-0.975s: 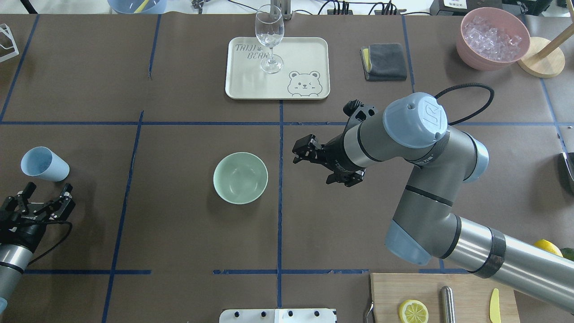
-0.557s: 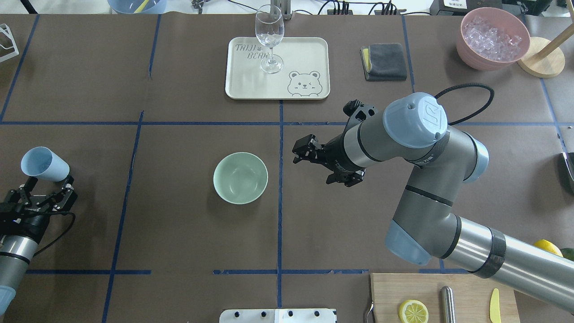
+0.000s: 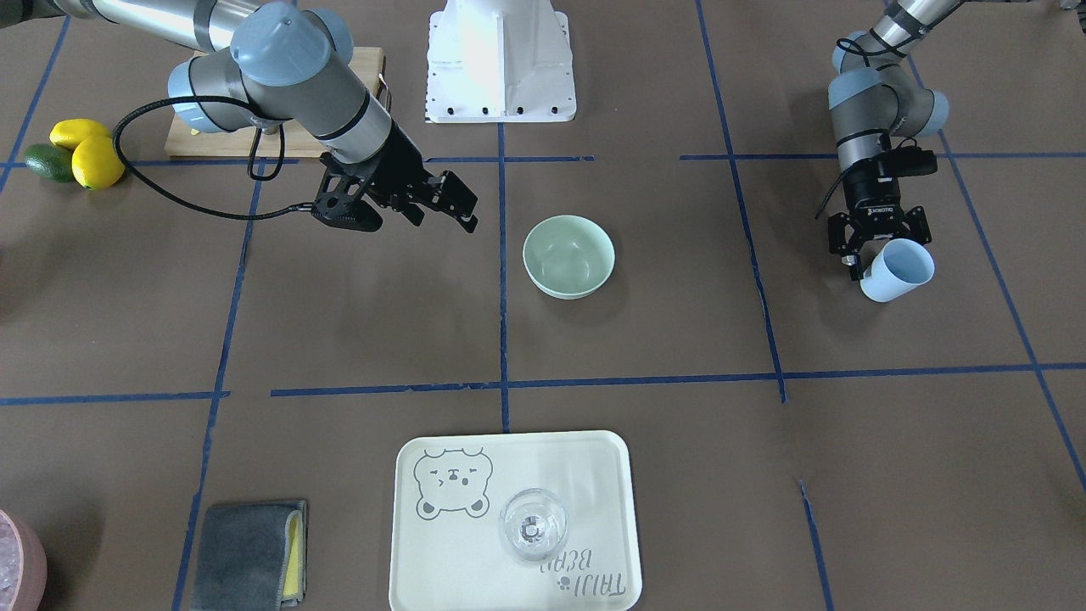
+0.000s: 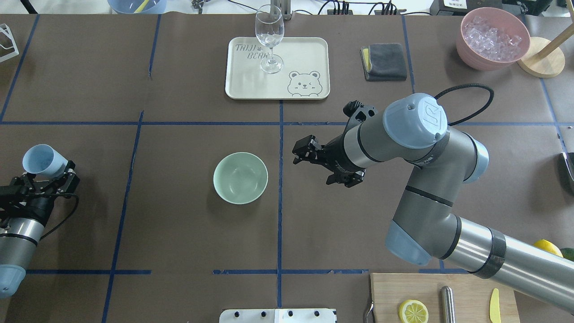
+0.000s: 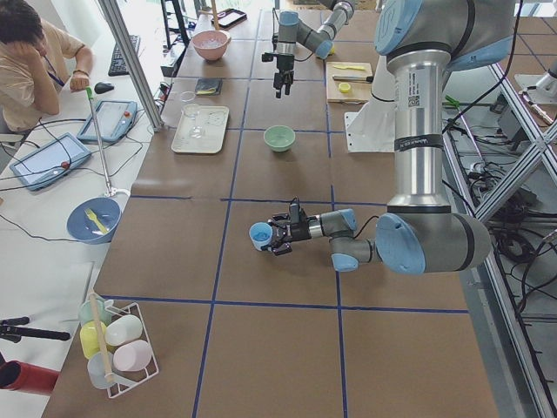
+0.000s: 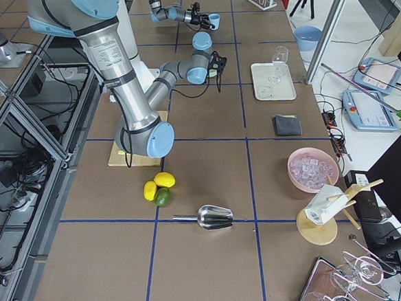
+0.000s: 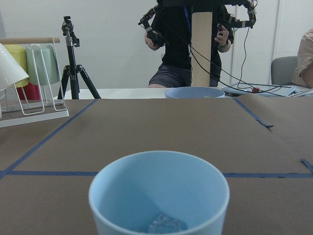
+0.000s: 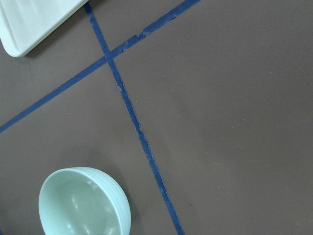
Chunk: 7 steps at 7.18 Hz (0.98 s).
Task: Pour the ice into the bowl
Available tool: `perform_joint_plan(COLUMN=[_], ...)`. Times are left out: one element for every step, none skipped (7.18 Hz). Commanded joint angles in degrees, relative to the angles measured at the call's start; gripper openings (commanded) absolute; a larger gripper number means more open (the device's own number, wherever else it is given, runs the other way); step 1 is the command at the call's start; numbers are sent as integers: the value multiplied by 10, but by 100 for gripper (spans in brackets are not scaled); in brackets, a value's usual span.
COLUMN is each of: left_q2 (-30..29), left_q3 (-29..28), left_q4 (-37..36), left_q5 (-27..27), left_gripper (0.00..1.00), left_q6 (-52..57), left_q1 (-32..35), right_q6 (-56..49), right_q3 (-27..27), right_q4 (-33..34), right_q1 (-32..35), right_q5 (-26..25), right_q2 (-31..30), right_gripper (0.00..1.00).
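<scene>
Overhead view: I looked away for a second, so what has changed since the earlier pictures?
The left gripper advanced to the light blue cup and its open jaws are around it; the cup shifted slightly and now holds ice. The right gripper, open, stayed beside the mint-green bowl, which has not moved and holds nothing.

In the left wrist view the light blue cup (image 7: 159, 193) is cut off by the bottom edge, so only the top of the ice (image 7: 164, 224) inside shows, and the left tool's fingers stay out of frame. The mint-green bowl (image 8: 83, 203) is clipped at 6 o'clock in the right wrist view, and the cream tray (image 8: 36, 19) is cropped at 11 o'clock. In the front-facing view the pink bowl (image 3: 19, 564) is mostly cut off at 8 o'clock.
</scene>
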<state>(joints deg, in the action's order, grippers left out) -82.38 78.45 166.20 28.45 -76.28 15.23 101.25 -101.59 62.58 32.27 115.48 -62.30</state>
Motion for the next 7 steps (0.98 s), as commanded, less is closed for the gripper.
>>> perform_joint_plan(left_q2=[-6, -16, -17, -17, -17, -16, -16], left_q3=[-10, -21, -24, -24, -24, -24, -24], left_q4=[0, 0, 0, 0, 0, 1, 2], left_q5=[9, 13, 15, 15, 16, 15, 15], left_gripper=[99, 99, 99, 90, 76, 38, 2], left_q6=[-1, 0, 0, 0, 0, 3, 3], left_q1=[15, 22, 22, 24, 27, 29, 29], right_q6=[0, 0, 0, 0, 0, 0, 0], right_q3=[-4, -4, -5, -6, -6, -5, -4], right_q4=[0, 0, 0, 0, 0, 1, 1], right_q1=[0, 0, 0, 0, 0, -1, -1], right_q5=[0, 0, 0, 0, -1, -1, -2], right_q2=[1, 1, 2, 2, 1, 1, 0], right_gripper=[100, 100, 100, 100, 100, 100, 100])
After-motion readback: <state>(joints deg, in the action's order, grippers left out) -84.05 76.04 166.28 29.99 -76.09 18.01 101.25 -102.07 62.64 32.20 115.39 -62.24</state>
